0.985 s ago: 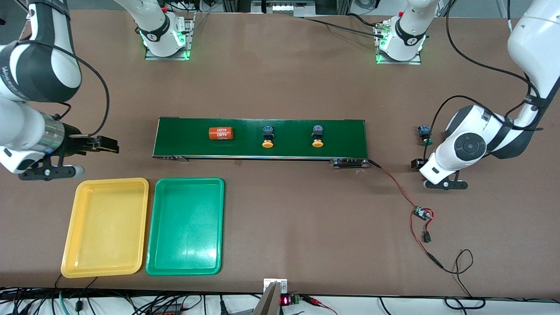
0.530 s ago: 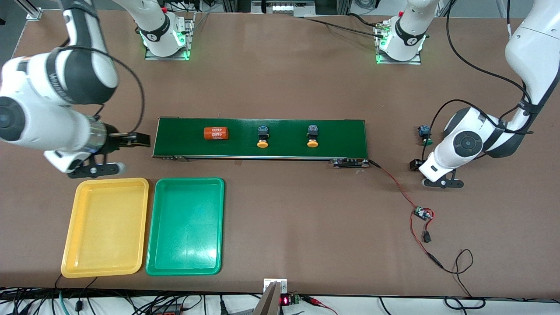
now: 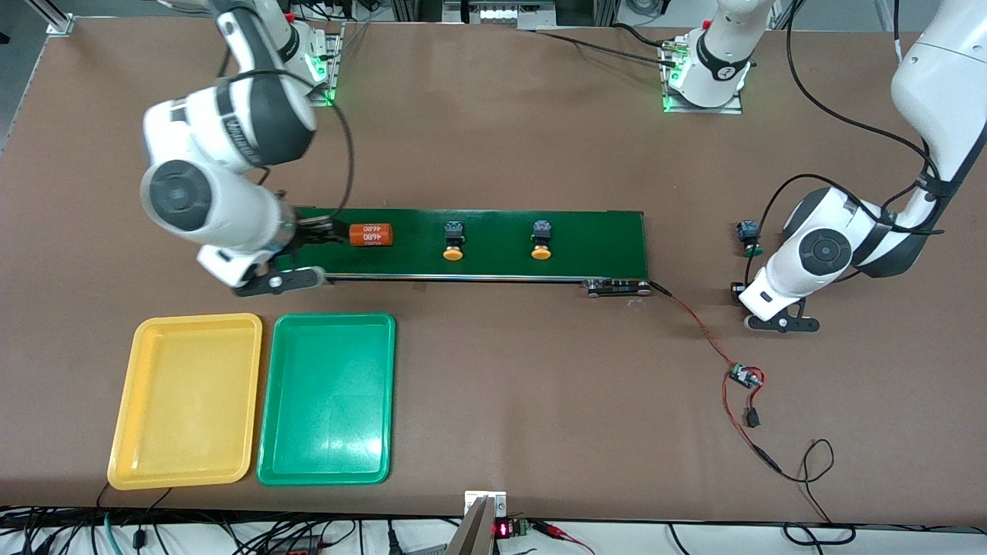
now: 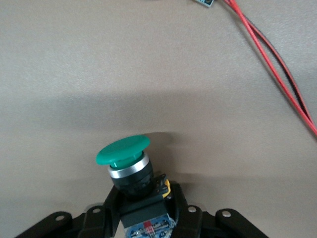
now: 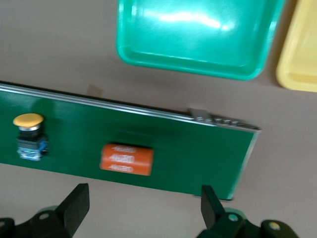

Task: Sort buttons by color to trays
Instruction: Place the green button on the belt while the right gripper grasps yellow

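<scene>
Front view: the yellow tray (image 3: pixel 185 401) and green tray (image 3: pixel 327 398) lie side by side, both bare, ready for sorting. The right gripper (image 5: pixel 143 206) hovers over the belt (image 3: pixel 586 243), fingers spread wide near the orange cylinder (image 3: pixel 371 234) — likely heading for a yellow button. Two yellow buttons (image 3: pixel 453 241) (image 3: pixel 541 240) sit farther along. Off the belt's end, the left gripper (image 4: pixel 143 208) pinches a green button (image 4: pixel 125 163), probably to carry it over — another green button (image 3: pixel 748 236) stands beside it.
</scene>
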